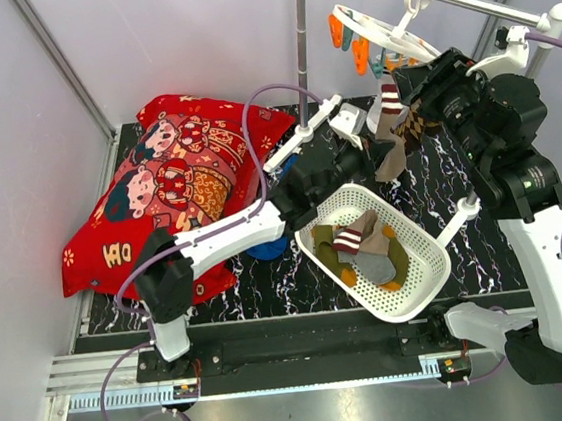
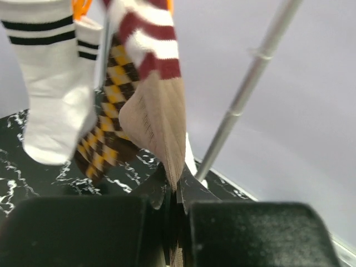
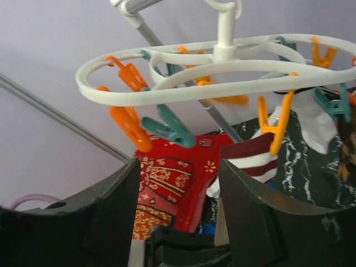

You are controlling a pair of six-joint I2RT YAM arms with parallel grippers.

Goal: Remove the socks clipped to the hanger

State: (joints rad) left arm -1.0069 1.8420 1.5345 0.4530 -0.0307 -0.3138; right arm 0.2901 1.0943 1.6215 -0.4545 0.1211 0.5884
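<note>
We find the left gripper (image 2: 175, 192) closed tight on the middle of the tan sock (image 2: 158, 117), whose cuff carries maroon and white stripes. The cloth is pinched flat between the two black fingers (image 2: 83, 233) at the bottom centre of the left wrist view and runs up to the top edge of the frame. Left of it hang a brown and yellow checked sock (image 2: 108, 139) and, further left, a white sock (image 2: 55, 94) with black bands. A metal pole (image 2: 250, 83) slants up the right half of that view.

In the right wrist view the white ring hanger (image 3: 183, 92) spans the upper half of the frame. Bare orange pegs (image 3: 128, 117) and a teal peg (image 3: 167, 130) dangle on its left side, and a lone orange peg (image 3: 275, 119) right of centre reaches down onto the striped cuff. The right gripper (image 3: 178, 167) sits below the hanger, its jaws wide apart with nothing between them.

From above we see the hanger at the upper right, hooked on a slanted rail (image 1: 481, 3). A white perforated basket (image 1: 427, 255) at lower centre holds an olive-green sock (image 1: 398, 256) with orange toes and a grey sock (image 1: 375, 266). A red patterned cushion (image 1: 172, 177) fills the left.
</note>
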